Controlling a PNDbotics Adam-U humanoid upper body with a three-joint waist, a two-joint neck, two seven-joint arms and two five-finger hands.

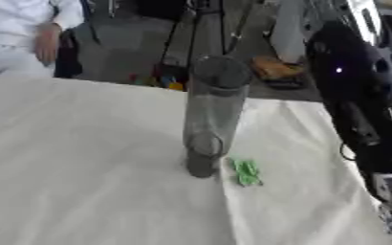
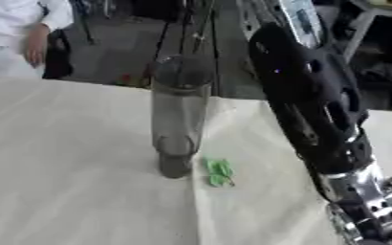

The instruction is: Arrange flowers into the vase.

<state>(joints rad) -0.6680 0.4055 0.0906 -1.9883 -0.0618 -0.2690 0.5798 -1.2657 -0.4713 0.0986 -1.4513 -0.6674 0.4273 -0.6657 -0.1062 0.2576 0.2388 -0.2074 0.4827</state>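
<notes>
Where cloth (image 1: pixel 82 167) lies flat, upright vase (image 1: pixel 212 115) beside green sprig (image 1: pixel 247 172)

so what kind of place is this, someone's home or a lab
Most likely a lab or workshop, not a home. The tall clear vase stands on a table draped in white cloth, a robot arm reaches in from the right, and dark stand legs and clutter crowd the floor behind.

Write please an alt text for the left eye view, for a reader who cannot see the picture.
A tall clear vase stands upright and empty on a table covered with a white cloth. A small green thing lies on the cloth just right of its base. The robot's black right arm reaches up along the right edge; its silver joint partly shows in the bottom corner.
</notes>
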